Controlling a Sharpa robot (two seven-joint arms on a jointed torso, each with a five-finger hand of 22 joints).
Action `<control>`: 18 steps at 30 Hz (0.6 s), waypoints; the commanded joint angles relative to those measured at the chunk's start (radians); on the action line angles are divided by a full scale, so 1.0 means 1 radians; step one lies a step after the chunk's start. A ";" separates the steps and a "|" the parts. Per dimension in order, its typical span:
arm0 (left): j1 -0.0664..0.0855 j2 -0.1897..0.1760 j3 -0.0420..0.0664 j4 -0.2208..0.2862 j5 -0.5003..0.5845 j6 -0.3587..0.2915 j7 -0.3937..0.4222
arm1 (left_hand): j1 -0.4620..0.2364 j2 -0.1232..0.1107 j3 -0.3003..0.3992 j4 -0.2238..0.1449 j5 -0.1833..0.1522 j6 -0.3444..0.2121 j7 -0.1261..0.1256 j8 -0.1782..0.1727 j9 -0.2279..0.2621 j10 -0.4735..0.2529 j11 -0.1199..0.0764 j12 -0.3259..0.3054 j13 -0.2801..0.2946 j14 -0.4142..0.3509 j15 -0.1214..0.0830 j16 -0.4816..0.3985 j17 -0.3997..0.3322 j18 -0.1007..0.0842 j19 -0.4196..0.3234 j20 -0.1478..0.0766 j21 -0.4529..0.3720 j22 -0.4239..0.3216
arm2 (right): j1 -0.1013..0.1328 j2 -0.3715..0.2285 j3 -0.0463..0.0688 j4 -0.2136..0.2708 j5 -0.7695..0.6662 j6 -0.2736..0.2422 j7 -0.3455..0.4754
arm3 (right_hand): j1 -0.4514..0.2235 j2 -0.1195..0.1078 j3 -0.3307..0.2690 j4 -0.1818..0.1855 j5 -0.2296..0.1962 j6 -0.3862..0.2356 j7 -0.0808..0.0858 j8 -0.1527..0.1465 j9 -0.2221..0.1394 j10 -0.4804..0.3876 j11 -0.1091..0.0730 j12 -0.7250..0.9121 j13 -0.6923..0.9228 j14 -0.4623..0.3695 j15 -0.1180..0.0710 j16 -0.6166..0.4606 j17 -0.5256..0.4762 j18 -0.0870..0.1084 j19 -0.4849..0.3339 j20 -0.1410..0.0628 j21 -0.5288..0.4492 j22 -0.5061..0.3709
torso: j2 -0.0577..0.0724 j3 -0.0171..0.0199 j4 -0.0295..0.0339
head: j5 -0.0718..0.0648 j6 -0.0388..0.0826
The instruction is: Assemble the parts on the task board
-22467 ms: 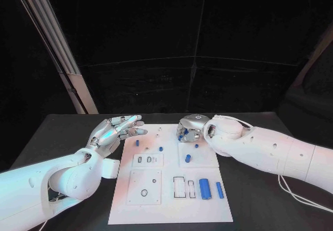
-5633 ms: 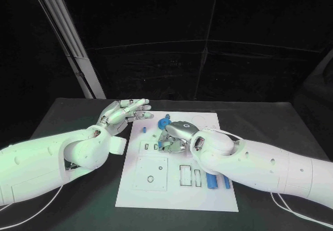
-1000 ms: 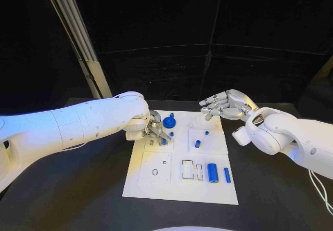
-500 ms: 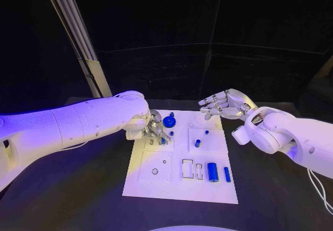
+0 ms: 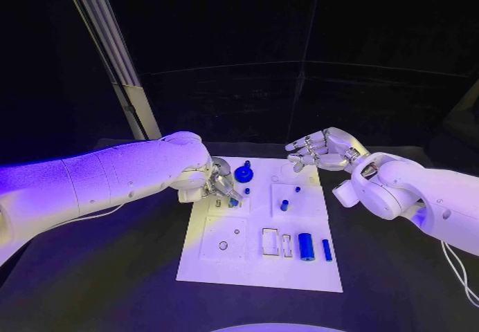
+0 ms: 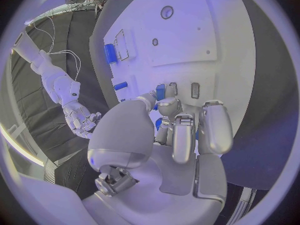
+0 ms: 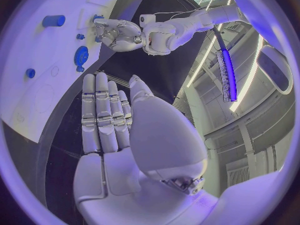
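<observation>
L hand (image 5: 221,184) down on the board (image 5: 250,266), fingertips pinching a small blue peg (image 6: 160,91) by the slots just below the blue gear (image 5: 243,175). R hand (image 5: 321,151) empty, fingers apart – raised off the board's far right corner.

Black worktop (image 5: 120,277). White task board (image 5: 261,266) lies flat at centre, long side running near to far. White cable (image 5: 454,266) trails at right.

A robot lab: black-draped table (image 5: 120,277), task board (image 5: 255,266), ceiling light strips (image 7: 225,70)
</observation>
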 commanded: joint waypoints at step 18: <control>-0.012 -0.078 -0.001 0.119 -0.093 -0.200 -0.001 | -0.081 -0.041 0.298 -0.191 -0.001 -0.007 -0.010 0.039 0.035 0.027 -0.011 0.012 0.008 0.102 -0.002 0.003 0.263 -0.017 0.011 -0.002 0.001 0.011 | 0.002 0.007 0.000 -0.015 0.004 0.019 -0.002 | -0.029 0.005 -0.014 0.007 -0.034 -0.008 0.002 -0.002 0.001 -0.006 0.001 0.001 -0.004 0.002 0.008 -0.015 -0.003 0.003 0.003 0.013 -0.019 -0.009 | 0.001 -0.0015 0.0015 | 0.011 -0.001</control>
